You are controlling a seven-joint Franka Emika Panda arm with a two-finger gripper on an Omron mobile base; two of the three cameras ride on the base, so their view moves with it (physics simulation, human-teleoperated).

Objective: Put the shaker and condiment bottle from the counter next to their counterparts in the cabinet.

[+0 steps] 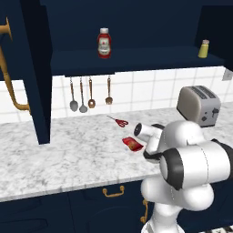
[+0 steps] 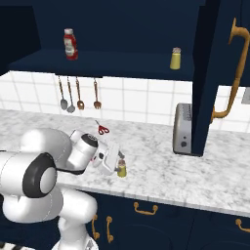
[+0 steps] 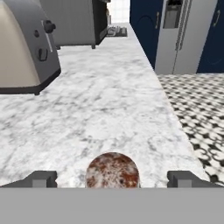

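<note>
Right now the gripper [image 2: 118, 166] hangs with its jaws spread wide and empty around the upright shaker [image 2: 121, 170] near the counter's [image 2: 161, 166] front edge, its speckled cap at six o'clock between the fingertips [image 3: 40, 179].

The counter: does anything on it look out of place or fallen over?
The red condiment bottle lies flat on the counter instead of standing, and red scissors lie loose behind it. The small shaker stands upright near the front edge.
</note>
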